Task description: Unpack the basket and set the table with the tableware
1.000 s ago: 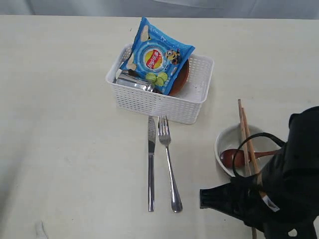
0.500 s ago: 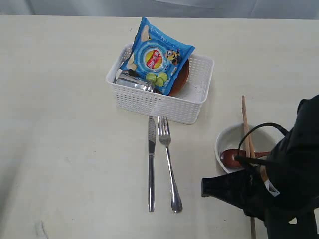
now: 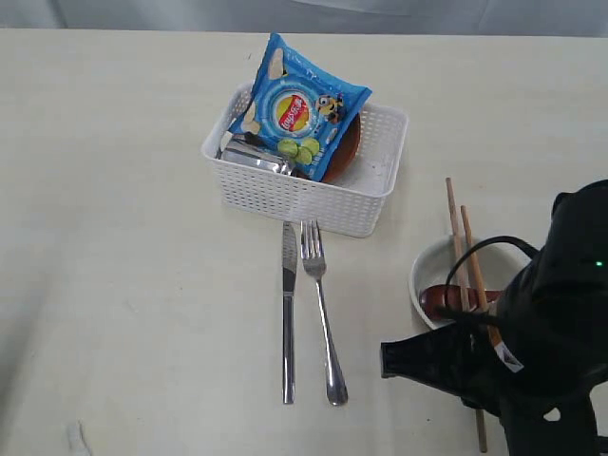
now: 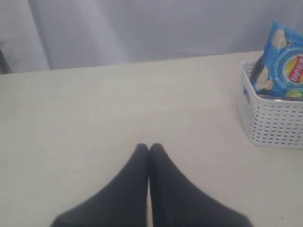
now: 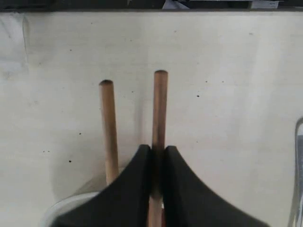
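Exterior view first: the black right arm [image 3: 556,332] hangs over the near right of the pale beige tabletop [image 3: 123,237], and I can't see its fingers from here. Two wooden chopsticks [image 3: 456,237] stick out from under it. They run across the off-white round bowl [image 3: 426,271], which has a dark red-brown spoon [image 3: 442,299] in it. Off to the side of that arm, toward the middle, a steel knife [image 3: 288,313] and a steel fork [image 3: 321,313] lie side by side, close but apart. Their tips end just beside the white perforated plastic basket [image 3: 294,201]. A blue chip bag [image 3: 302,106] is propped up in the basket. The edge of a round reddish-brown plate [image 3: 348,152] shows behind the bag, and a shiny steel cup [image 3: 255,157] sits low beside it.

Left wrist view: the left gripper [image 4: 149,147] has its fingers pressed flat together with nothing between them, over bare table. The basket and bag sit ahead of the fingertips and off to one side, well apart.

Right wrist view: the right gripper [image 5: 157,150] is pinching one chopstick [image 5: 160,109], which runs straight out past the fingertips. The other one [image 5: 108,127] lies just outside one finger, roughly parallel and not touching the first. The bowl's rim peeks out by the base of that same finger. There's a sliver of steel past the opposite finger, but I can't tell if it's the knife or the fork.
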You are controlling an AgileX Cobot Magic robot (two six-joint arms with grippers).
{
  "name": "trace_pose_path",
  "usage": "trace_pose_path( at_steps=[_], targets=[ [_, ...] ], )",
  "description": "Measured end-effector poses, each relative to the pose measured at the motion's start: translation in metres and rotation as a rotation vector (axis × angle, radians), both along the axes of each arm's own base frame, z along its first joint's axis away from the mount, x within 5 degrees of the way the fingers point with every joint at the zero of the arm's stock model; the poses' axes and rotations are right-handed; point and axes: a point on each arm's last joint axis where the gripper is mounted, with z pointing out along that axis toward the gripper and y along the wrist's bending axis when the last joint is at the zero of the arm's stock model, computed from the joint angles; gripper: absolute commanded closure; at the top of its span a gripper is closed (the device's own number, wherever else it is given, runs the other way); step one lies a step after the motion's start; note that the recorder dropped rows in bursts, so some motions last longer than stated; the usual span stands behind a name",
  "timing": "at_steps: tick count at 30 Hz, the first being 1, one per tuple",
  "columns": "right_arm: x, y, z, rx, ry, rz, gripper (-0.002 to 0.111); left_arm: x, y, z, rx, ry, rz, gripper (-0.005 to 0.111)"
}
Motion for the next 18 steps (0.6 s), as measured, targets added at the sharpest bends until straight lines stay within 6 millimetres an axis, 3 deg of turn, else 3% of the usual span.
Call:
trace_pose_path(
  at_steps=[9, 11, 16, 18],
  targets=[
    [0.0000, 0.0000, 0.0000, 0.001, 0.000, -0.005, 0.108, 0.0000, 0.0000, 0.0000, 0.000, 0.000, 0.000, 0.107],
    [0.0000, 0.0000, 0.0000, 0.001, 0.000, -0.007, 0.100, 0.0000, 0.0000, 0.0000, 0.000, 0.000, 0.000, 0.107],
    [0.0003, -0.0001, 0.0001, 0.002, -0.005, -0.027, 0.070, 0.0000, 0.0000, 0.0000, 0.000, 0.000, 0.000, 0.107],
    [0.0007, -0.0003, 0.0001, 0.001, -0.008, -0.028, 0.068, 0.0000, 0.0000, 0.0000, 0.000, 0.000, 0.000, 0.107]
  ],
)
